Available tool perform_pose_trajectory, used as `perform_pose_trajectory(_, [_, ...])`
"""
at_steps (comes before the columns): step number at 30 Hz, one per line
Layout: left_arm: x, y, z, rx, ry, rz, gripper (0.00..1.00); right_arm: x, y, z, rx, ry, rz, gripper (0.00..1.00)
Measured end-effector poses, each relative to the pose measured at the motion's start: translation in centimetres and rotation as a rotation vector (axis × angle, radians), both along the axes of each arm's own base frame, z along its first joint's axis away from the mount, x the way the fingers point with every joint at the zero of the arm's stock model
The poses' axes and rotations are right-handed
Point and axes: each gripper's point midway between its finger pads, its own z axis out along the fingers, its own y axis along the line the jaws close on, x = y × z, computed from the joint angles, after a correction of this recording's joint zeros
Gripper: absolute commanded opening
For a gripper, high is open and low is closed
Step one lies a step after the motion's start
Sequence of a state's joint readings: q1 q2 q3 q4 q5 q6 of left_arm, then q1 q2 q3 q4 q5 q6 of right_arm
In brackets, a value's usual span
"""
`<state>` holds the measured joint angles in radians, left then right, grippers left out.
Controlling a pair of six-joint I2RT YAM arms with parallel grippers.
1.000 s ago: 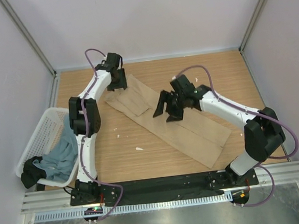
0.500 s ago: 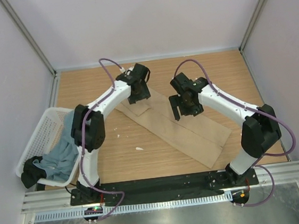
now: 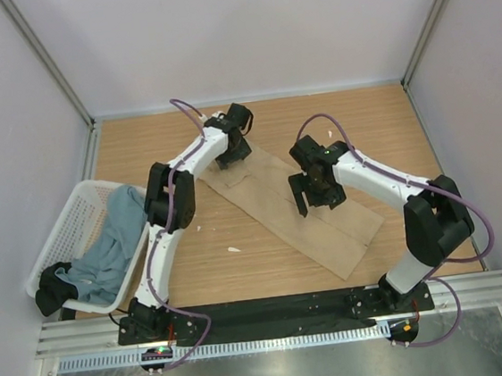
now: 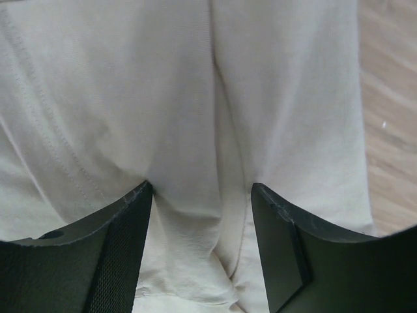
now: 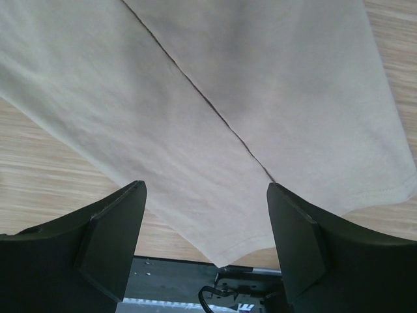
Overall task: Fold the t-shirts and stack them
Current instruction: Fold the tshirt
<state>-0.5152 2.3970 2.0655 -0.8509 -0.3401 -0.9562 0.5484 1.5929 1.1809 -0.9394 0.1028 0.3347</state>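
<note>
The tan t-shirt [image 3: 327, 225], folded into a long smooth strip, is laid diagonally across the table [image 3: 195, 257]. The left gripper [image 3: 233, 154] is seen above its far-left end and the right gripper [image 3: 311, 201] above its middle, both with jaws spread and empty.

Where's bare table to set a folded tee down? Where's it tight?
Free: far-right corner of the table, beyond the tan t-shirt; front-left wood between basket and that shirt. Tight: centre, left gripper and right gripper open over the shirt. Basket holds the grey-blue t-shirt.
</note>
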Motion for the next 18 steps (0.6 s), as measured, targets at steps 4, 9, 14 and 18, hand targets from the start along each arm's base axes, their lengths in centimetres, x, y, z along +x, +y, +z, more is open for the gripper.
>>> perform_pose_trajectory(4, [4.0,0.8,0.2,-0.004,-0.045,-0.032,0.61,0.7,1.1,-1.0,0.040,0.011,0.011,0.81])
perform_pose_trajectory(9, [8.9,1.9,0.5,-0.046,-0.115,-0.164,0.61,1.8,2.1,-3.8,0.022,0.083,0.049,0.83])
perform_pose_trajectory(14, [11.0,2.4,1.0,-0.074,-0.168,-0.308,0.69,4.2,3.8,-5.2,0.035,0.095,0.097,0.88])
perform_pose_trajectory(18, [10.8,1.9,1.4,-0.075,-0.175,-0.370,0.75,6.3,5.0,-4.7,0.054,0.058,0.135,0.88])
